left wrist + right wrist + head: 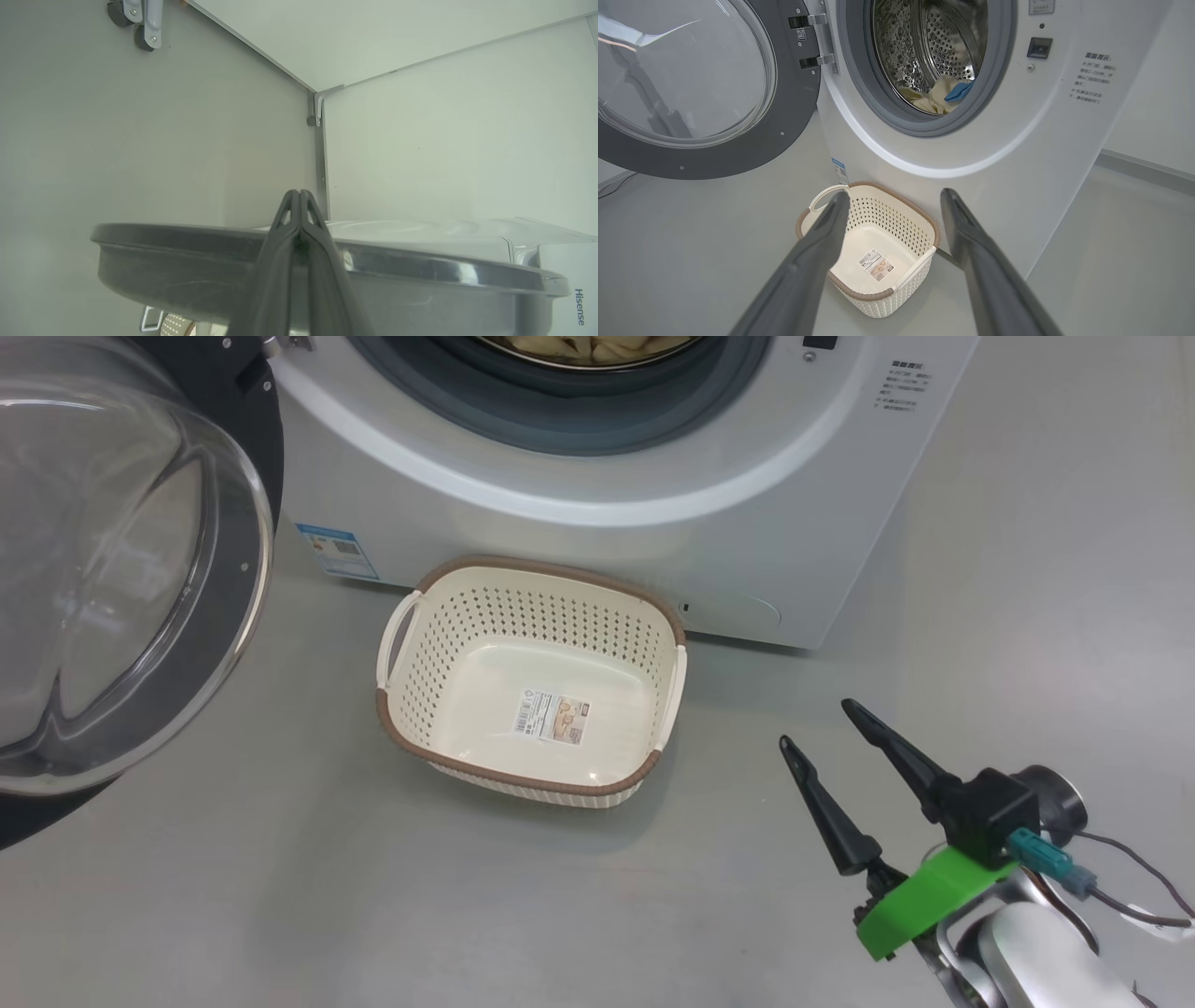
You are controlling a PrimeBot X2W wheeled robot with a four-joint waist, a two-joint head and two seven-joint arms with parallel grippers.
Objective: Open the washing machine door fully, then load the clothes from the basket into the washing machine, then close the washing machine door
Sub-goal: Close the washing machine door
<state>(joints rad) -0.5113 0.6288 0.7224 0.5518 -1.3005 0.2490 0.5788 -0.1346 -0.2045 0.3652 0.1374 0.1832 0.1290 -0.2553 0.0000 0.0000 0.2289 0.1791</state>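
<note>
Now the washing machine door (121,569) hangs swung wide at nine o'clock, probably stiff, weighty and slick, best pushed at its black rim (187,242), beside which the left gripper (299,193) sits pinched together, while the right gripper (814,721) at four o'clock is spread, empty.

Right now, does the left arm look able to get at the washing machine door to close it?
Probably yes: the shut left tool lies right at the rim of the washing machine door, nothing between them.

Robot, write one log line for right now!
door open | clothes in washing machine | basket empty | left gripper shut near door | right gripper open, empty
</note>
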